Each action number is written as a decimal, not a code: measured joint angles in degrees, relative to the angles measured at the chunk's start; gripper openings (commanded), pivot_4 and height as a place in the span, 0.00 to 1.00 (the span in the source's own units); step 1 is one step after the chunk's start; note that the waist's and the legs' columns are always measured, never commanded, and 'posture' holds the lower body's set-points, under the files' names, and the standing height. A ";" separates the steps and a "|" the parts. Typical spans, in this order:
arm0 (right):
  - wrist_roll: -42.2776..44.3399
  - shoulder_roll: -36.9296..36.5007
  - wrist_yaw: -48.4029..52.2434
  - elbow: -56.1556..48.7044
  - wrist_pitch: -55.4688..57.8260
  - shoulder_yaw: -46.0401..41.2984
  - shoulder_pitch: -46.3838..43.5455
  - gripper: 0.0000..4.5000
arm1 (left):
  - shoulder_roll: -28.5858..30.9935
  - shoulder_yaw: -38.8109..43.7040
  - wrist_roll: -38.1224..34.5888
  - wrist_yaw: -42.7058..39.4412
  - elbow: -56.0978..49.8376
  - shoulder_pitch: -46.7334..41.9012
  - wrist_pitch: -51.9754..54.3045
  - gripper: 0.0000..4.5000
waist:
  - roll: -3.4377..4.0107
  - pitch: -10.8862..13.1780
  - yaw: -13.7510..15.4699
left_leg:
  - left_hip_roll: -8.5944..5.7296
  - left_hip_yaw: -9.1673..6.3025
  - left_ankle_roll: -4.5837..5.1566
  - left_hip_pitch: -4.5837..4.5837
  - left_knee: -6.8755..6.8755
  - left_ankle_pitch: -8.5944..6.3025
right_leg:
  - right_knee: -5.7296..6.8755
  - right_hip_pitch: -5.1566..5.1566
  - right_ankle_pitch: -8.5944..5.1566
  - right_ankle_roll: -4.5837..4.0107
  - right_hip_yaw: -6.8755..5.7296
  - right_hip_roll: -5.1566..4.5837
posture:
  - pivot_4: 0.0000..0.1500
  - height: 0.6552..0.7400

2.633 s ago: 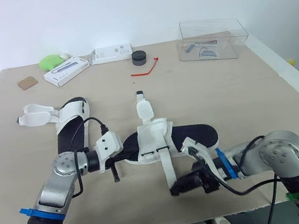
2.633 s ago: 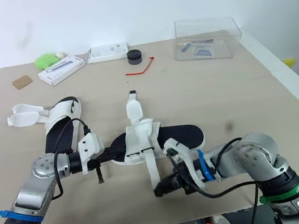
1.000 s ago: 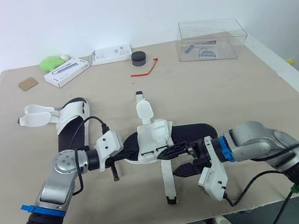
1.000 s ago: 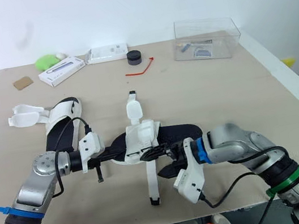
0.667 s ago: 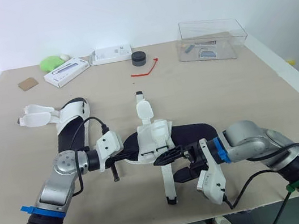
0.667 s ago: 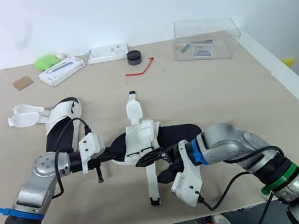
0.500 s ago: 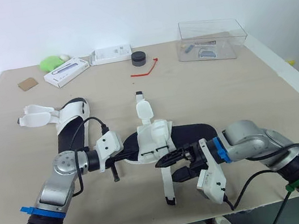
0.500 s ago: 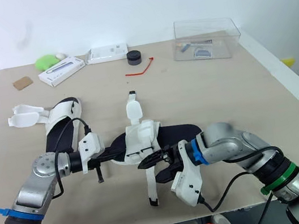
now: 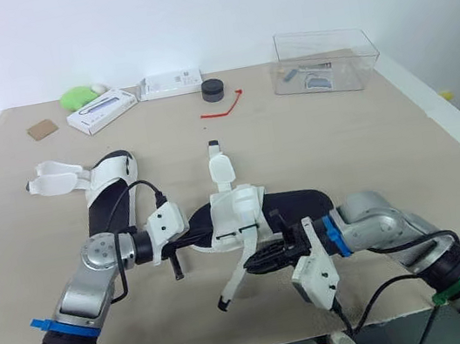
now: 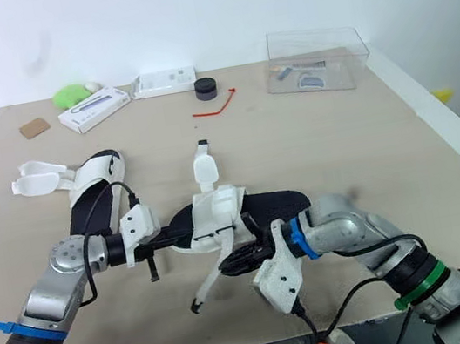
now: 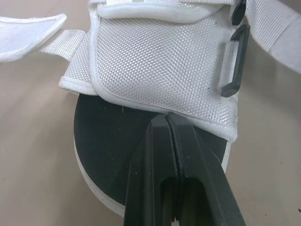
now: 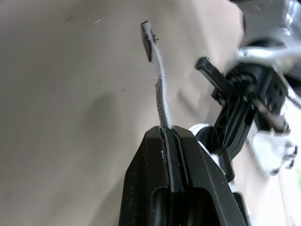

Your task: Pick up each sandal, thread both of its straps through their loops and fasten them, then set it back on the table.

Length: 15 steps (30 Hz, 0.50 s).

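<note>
The left tool (image 9: pixel 192 241), closed on the black-soled white mesh sandal (image 9: pixel 238 209), steadies it; the right tool (image 9: pixel 252 264) pinches its long white strap (image 9: pixel 233 279) for fastening.

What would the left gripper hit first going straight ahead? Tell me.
The sandal's white mesh upper: the left gripper, shut, lies over the black insole with its tips at the upper's hem, seemingly touching it.

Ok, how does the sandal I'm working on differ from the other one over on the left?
The near sandal lies crosswise in front of the robot; the far sandal lies lengthwise, further left. The near sandal has the left gripper at its end and the right gripper shut on its long strap; the far sandal is untouched. Both have white uppers, black insoles and unfastened straps.
</note>
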 measured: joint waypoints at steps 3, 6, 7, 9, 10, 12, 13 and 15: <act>8.99 2.74 -1.26 -3.62 14.21 -3.17 0.27 0.04 | 0.02 0.13 0.01 0.04 -0.01 0.06 0.05 0.00 | 0.00 0.00 -0.02 | 0.03 -0.03 -0.02 0.01 0.02 0.01 | 0.06 0.00 0.03 -0.04 -0.01 0.01 | 1.00 1.00; 18.39 5.18 -4.69 -7.27 31.46 -7.76 -1.07 0.04 | 0.02 0.15 0.02 0.04 0.00 0.07 0.07 0.00 | 0.00 0.00 0.01 | 0.03 -0.08 -0.10 0.01 0.03 0.06 | 0.10 0.00 0.04 -0.07 -0.05 0.00 | 1.00 1.00; 21.46 6.23 -6.28 -7.85 36.94 -9.31 -1.47 0.04 | 0.04 0.16 0.02 0.03 0.01 0.07 0.06 0.00 | 0.00 0.00 0.01 | 0.03 -0.09 -0.11 0.01 0.03 0.06 | 0.10 0.00 0.05 -0.07 -0.06 -0.01 | 1.00 1.00; 27.49 8.17 -10.12 -8.15 48.21 -12.58 -3.12 0.04 | 0.05 0.18 0.05 0.03 0.05 0.07 0.11 0.00 | 0.00 0.00 0.01 | 0.03 -0.10 -0.12 -0.01 0.03 0.07 | 0.11 -0.01 0.06 -0.09 -0.07 -0.01 | 1.00 1.00; 28.34 8.29 -10.52 -8.26 49.67 -12.89 -3.24 0.04 | 0.06 0.19 0.05 0.01 0.06 0.08 0.11 0.00 | 0.00 0.00 0.01 | 0.04 -0.12 -0.12 -0.02 0.03 0.07 | 0.10 -0.01 0.06 -0.09 -0.08 -0.01 | 1.00 1.00; 33.57 10.79 -14.61 -8.12 60.31 -15.82 -4.60 0.04 | 0.07 0.16 0.05 -0.15 0.14 -0.03 0.08 0.00 | 0.00 0.00 0.01 | 0.04 -0.13 -0.12 -0.06 0.03 0.07 | 0.11 -0.04 0.05 -0.10 -0.08 -0.01 | 1.00 1.00; 35.55 11.77 -16.31 -7.77 64.50 -16.71 -5.40 0.04 | 0.06 0.09 0.05 -0.19 0.30 -0.17 0.07 0.00 | 0.00 0.00 -0.03 | 0.04 -0.13 -0.12 -0.06 0.03 0.07 | 0.11 -0.04 0.05 -0.10 -0.07 0.00 | 1.00 1.00; 38.76 13.50 -19.90 -7.11 71.51 -19.01 -6.30 0.04 | 0.03 -0.02 0.06 -0.22 0.66 -0.52 0.04 0.00 | 0.00 0.00 -0.02 | 0.04 -0.15 -0.12 -0.08 0.03 0.07 | 0.11 -0.04 0.06 -0.10 -0.08 0.00 | 1.00 1.00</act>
